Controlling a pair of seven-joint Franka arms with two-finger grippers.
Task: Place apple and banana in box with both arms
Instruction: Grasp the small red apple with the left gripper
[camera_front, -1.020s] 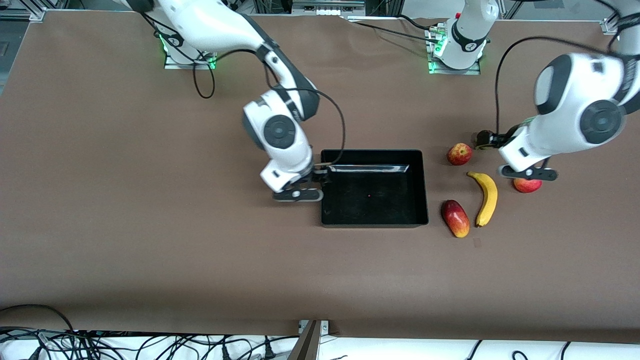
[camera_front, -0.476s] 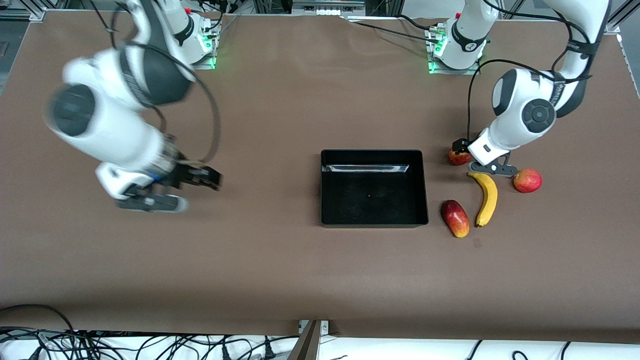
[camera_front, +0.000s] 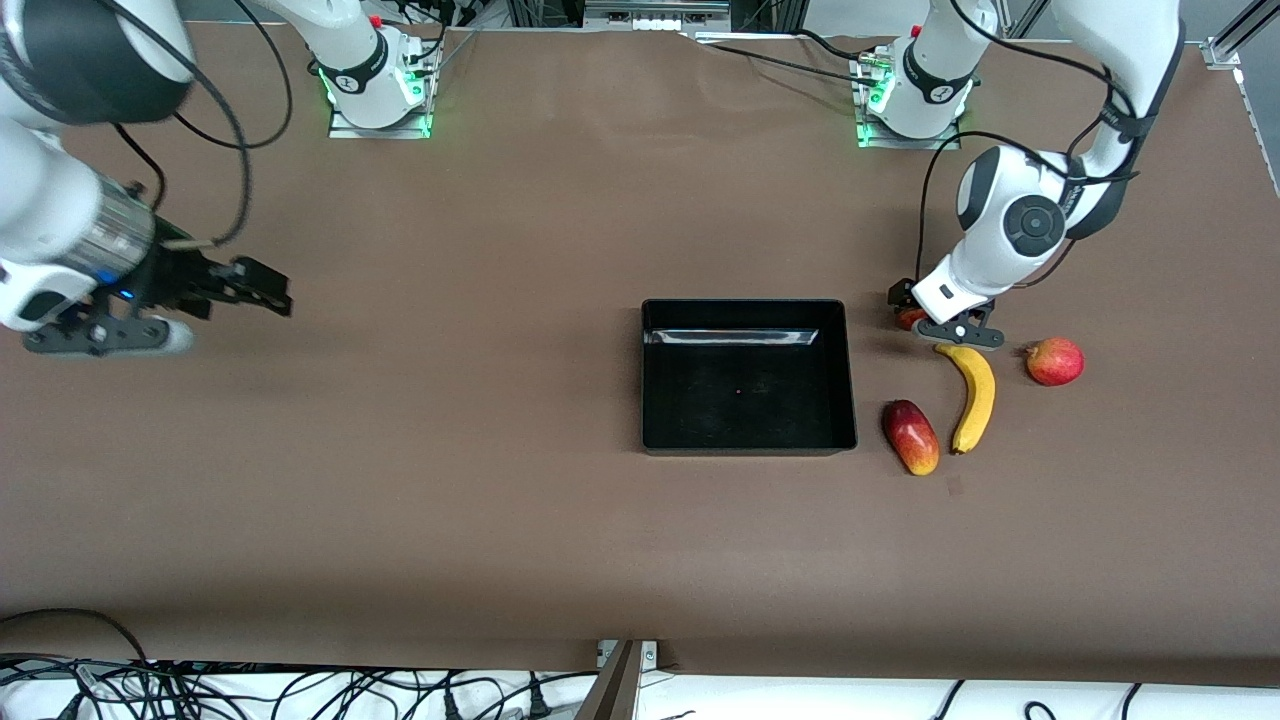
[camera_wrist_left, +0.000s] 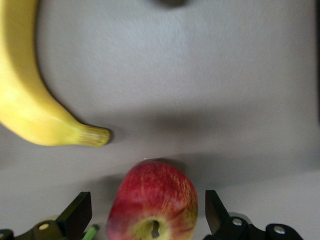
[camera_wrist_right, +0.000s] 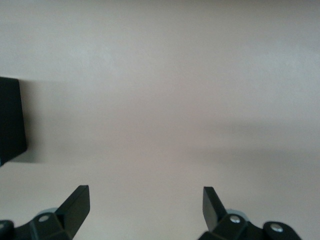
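Observation:
The apple (camera_front: 909, 320) lies on the table beside the box's (camera_front: 750, 400) end nearest the left arm, mostly hidden under the left hand. My left gripper (camera_front: 903, 302) is low around it and open. In the left wrist view the apple (camera_wrist_left: 152, 205) sits stem-up between the two fingers (camera_wrist_left: 77, 215), with a gap on each side of it. The banana (camera_front: 973, 395) lies just nearer the camera, and it also shows in the left wrist view (camera_wrist_left: 30, 100). My right gripper (camera_front: 268, 290) is open and empty over bare table at the right arm's end.
An oblong red-and-yellow fruit (camera_front: 910, 437) lies beside the banana on its box side. A round pink-red fruit (camera_front: 1054, 361) lies on the banana's side away from the box. The box is empty, and one corner of it (camera_wrist_right: 10, 120) shows in the right wrist view.
The right arm has swung away from the box to its own end of the table. The left gripper has moved from over the pink-red fruit to the apple and come down around it.

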